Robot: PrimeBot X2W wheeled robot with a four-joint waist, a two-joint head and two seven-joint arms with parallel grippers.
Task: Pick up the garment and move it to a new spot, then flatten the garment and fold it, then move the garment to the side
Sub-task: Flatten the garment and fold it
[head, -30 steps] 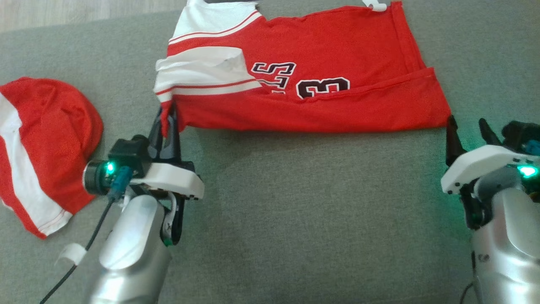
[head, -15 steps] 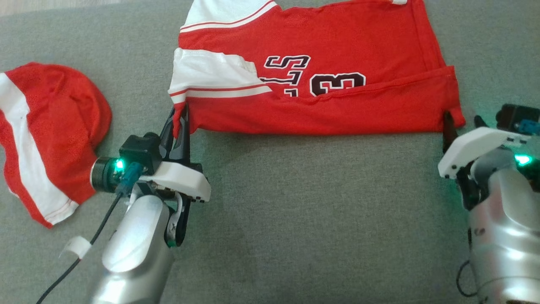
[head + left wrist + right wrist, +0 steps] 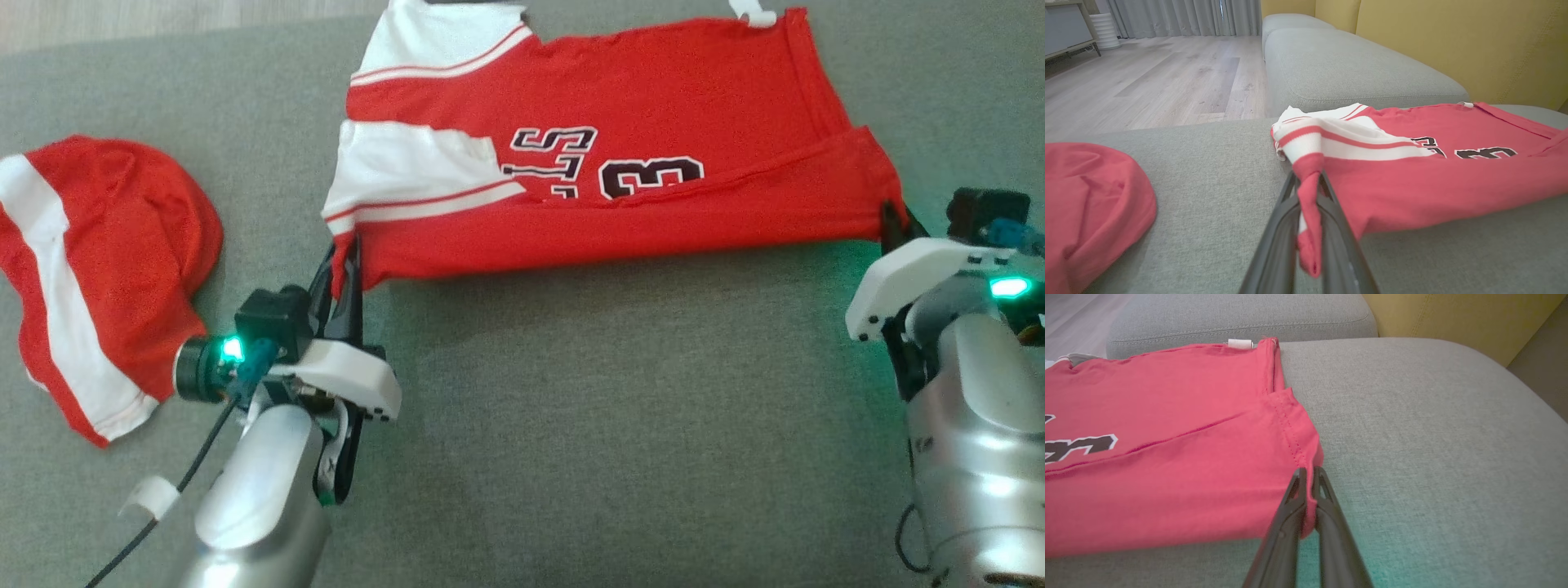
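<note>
Firmly, the left gripper (image 3: 344, 260) pinches a striped corner of the red jersey (image 3: 653, 106); the right gripper (image 3: 892, 224) pinches its hem corner.

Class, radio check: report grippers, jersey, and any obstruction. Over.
Left gripper shut on jersey corner. Right gripper shut on opposite corner. Second red garment lies apart, left.

The broad stretch of grey sofa seat (image 3: 620, 425) between the two arms, on the near side of the red jersey (image 3: 653, 106), lies bare, and a gripper could pass there freely. On the left, a second red-and-white garment (image 3: 90, 278) is heaped just beside the wrist of the left gripper (image 3: 344, 251), crowding that side. Past the jersey the yellow backrest (image 3: 1453, 49) rises like a wall, while the seat to the right of the right gripper (image 3: 894, 222) is open cushion.
</note>
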